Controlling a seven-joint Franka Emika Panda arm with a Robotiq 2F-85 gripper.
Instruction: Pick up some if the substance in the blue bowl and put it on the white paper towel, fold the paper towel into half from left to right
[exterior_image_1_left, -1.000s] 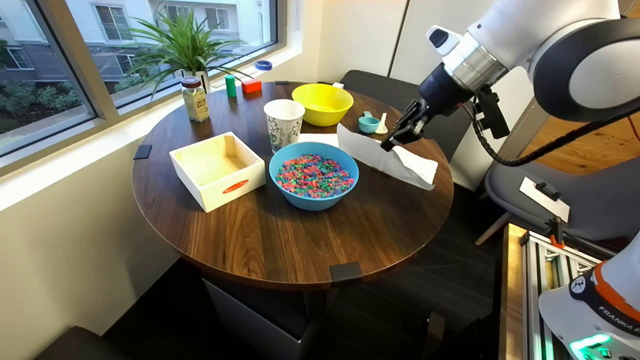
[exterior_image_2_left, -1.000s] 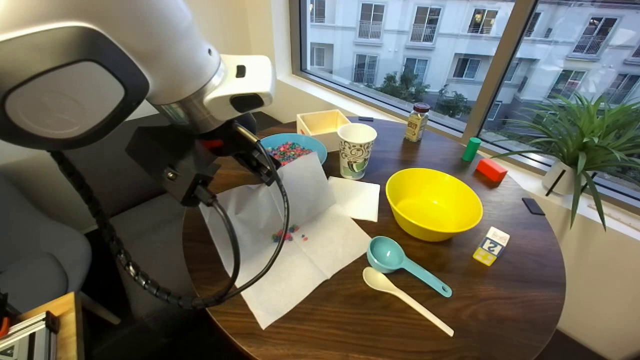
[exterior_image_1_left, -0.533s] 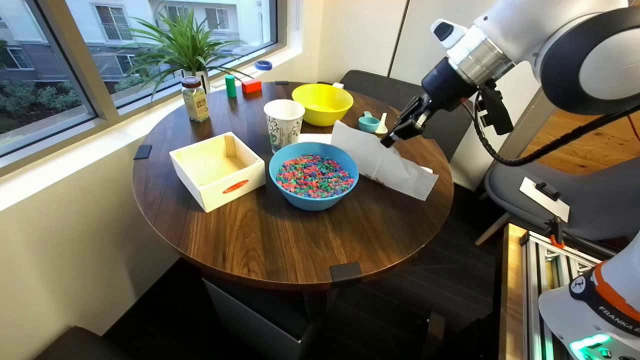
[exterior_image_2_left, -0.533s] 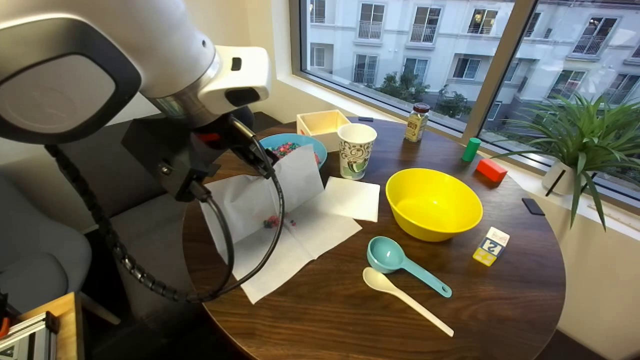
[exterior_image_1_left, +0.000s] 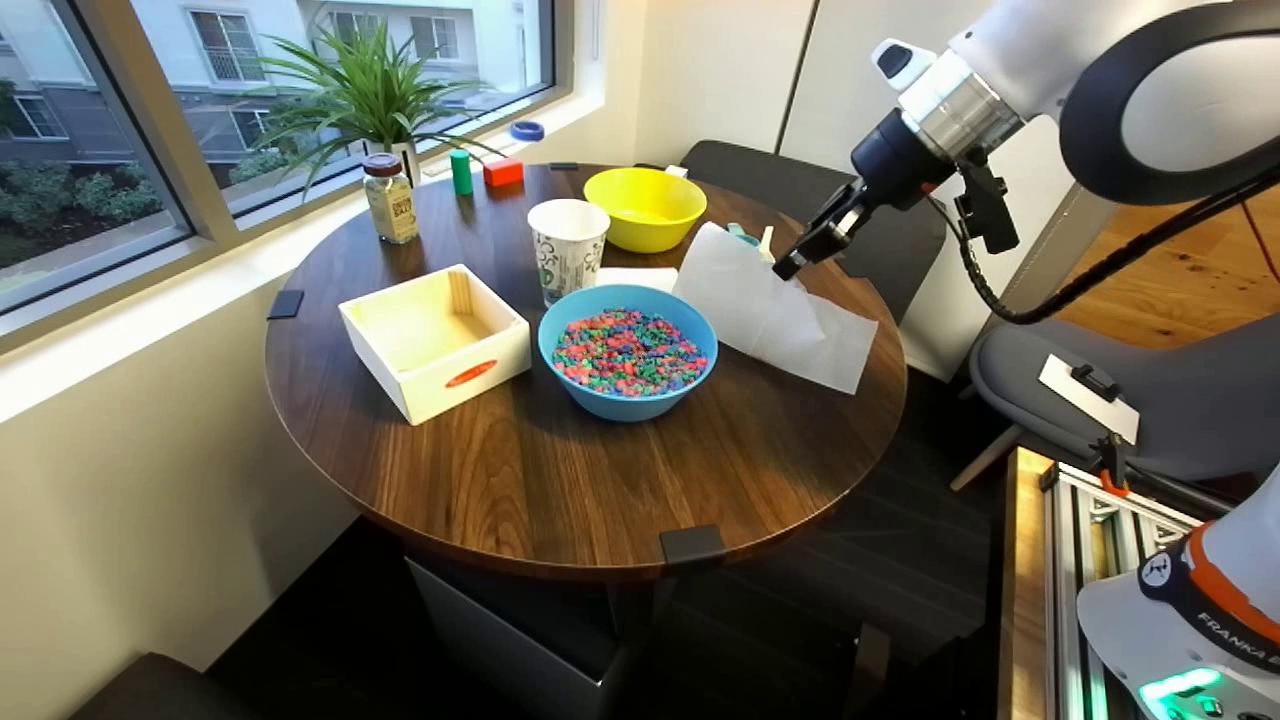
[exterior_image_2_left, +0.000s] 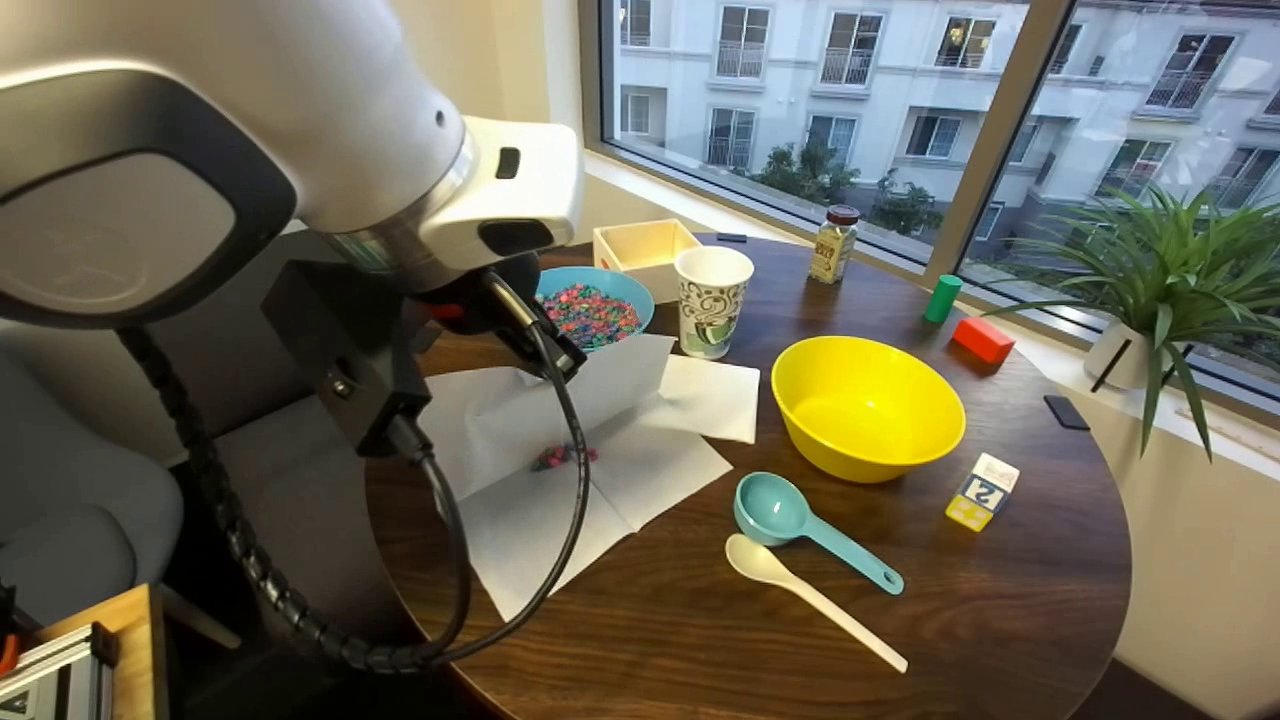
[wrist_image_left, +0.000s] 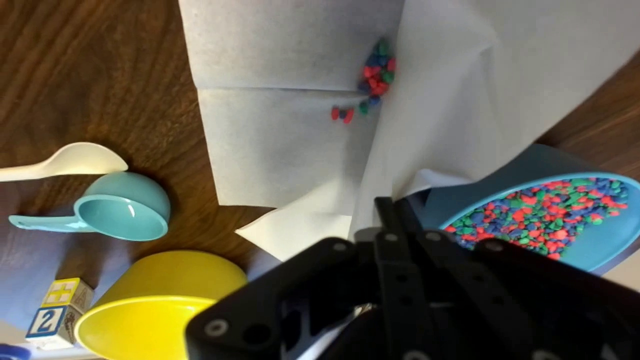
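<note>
white paper towel (wrist_image_left: 445, 95) pinched in closed hand (wrist_image_left: 385, 205)
hand is positioned between blue bowl (exterior_image_1_left: 630, 407) and flat half (wrist_image_left: 285, 145) with bits (wrist_image_left: 378, 75)

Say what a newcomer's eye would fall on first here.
Probably the round light-blue bowl of tiny multicoloured bits, beside the square pale wooden box. Next, the round yellow bowl near the patterned paper cup. Then the large white paper sheet, raised at the black hand, with a small cluster of bits on it.

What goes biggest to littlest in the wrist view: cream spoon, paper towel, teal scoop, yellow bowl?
Largest: white paper towel
Next: yellow bowl
Then: teal scoop
Smallest: cream spoon
Only the teal scoop shows whole.
</note>
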